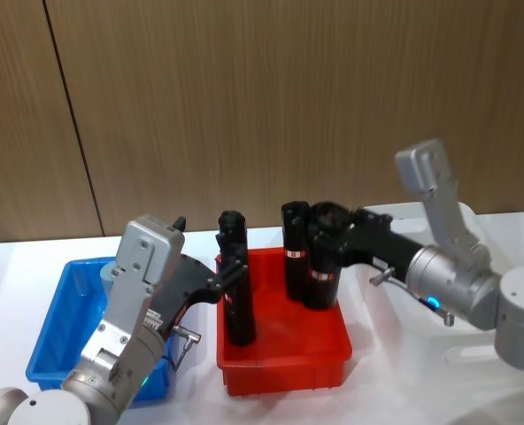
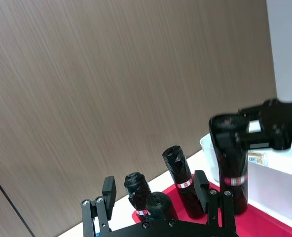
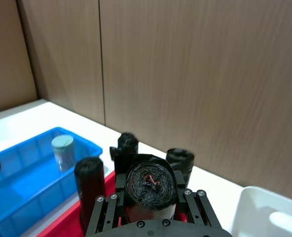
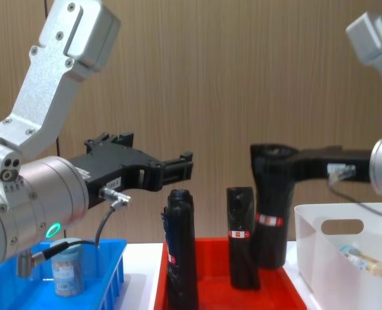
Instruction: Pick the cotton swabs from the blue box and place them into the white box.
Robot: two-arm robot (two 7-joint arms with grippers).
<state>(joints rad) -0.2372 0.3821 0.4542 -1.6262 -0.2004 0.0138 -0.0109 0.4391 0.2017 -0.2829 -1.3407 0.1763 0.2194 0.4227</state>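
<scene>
At the far left the blue box (image 1: pixel 54 332) sits on the table, with one cotton swab jar (image 1: pixel 111 268) standing upright in its back corner, grey-blue lid up. The left gripper (image 4: pixel 177 166) hangs past the box's right edge, over the red bin (image 1: pixel 284 363). Its jaws are spread wide with nothing between them. To my eye the step in hand is fetching that jar, so the left arm would do best to pull back over the blue box. It should drop straight down with the jaws astride the lid, clear of the ribbed wall, and close gently on the clear body.

In the red bin a tall black cylinder (image 1: pixel 235 283) stands just under the left fingers (image 2: pixel 109 190); knocking it is the risk.

Further right, the right gripper (image 1: pixel 322 237) is clamped on another black cylinder (image 4: pixel 270 206), which is not a swab jar, held upright above the bin's right side. Beyond it stands the white box (image 4: pixel 346 271).

The chest view shows a swab jar (image 4: pixel 359 255) lying inside the white box. The head view hides that behind the right arm. The right wrist view looks down on the gripped cylinder's crumpled top, and shows the jar alone in the blue box.
</scene>
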